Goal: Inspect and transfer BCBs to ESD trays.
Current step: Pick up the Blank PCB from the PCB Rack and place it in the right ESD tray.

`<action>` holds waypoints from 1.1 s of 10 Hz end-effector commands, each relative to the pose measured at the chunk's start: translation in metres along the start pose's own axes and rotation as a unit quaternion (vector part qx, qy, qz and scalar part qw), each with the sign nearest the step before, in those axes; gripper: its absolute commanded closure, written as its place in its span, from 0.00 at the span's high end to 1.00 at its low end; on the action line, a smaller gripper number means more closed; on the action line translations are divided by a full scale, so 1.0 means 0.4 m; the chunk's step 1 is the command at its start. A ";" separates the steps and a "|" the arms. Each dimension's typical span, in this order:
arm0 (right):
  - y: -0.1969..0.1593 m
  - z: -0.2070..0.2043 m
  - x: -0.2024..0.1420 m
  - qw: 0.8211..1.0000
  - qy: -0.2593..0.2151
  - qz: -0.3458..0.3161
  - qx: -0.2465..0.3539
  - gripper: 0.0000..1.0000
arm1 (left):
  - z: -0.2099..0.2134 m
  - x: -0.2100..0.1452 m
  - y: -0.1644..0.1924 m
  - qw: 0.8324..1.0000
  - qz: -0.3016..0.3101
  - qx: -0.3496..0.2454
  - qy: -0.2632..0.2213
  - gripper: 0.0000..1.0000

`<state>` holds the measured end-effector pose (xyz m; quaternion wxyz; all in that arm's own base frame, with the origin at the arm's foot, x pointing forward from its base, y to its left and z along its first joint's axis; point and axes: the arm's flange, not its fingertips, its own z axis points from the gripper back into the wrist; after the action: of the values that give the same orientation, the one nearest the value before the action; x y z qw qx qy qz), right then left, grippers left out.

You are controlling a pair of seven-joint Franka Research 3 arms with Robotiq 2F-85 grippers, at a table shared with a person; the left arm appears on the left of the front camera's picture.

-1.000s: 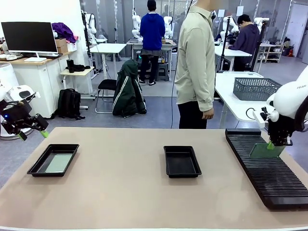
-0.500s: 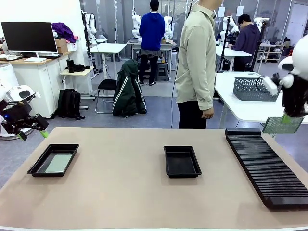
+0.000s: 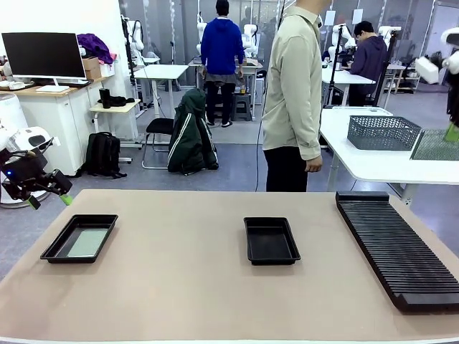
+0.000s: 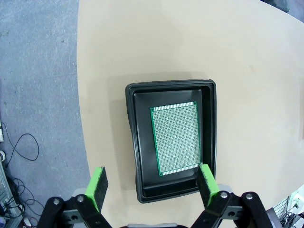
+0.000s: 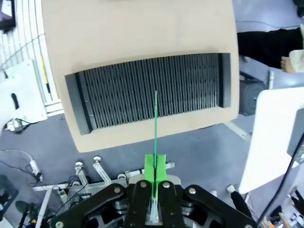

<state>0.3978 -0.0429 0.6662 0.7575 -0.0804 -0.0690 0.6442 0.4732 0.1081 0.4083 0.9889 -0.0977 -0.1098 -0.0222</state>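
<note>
In the left wrist view the left hand (image 4: 152, 179) is open, its green-padded fingers (image 4: 97, 186) spread wide with nothing between them. In the lower middle of that frame lies the left ESD tray (image 4: 135, 147), with a BCB (image 4: 176, 138) flat on its floor. In the front view this tray sits at the left of the tabletop (image 3: 179, 294), and the left hand hangs at the far left edge, off the tabletop's corner. The middle ESD tray (image 3: 271, 260) rests near the centre of the frame, its black floor showing. At the right stretches a long black slotted rack (image 3: 394, 247). The right hand (image 5: 155, 164) is closed on a second BCB (image 5: 155, 121), seen edge-on as a thin green line high above the rack. In the front view this board is at the upper right edge. A person (image 3: 290, 93) stands behind the tabletop.
</note>
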 end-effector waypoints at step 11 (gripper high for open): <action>-0.004 0.172 -0.004 0.996 -0.038 -0.074 0.021 0.02 | -0.001 -0.003 0.000 1.000 0.004 -0.001 -0.004 1.00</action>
<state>0.3855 -0.0413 0.7364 0.8077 -0.0281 -0.0910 0.5818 0.4732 0.1081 0.4083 0.9889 -0.0977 -0.1098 -0.0222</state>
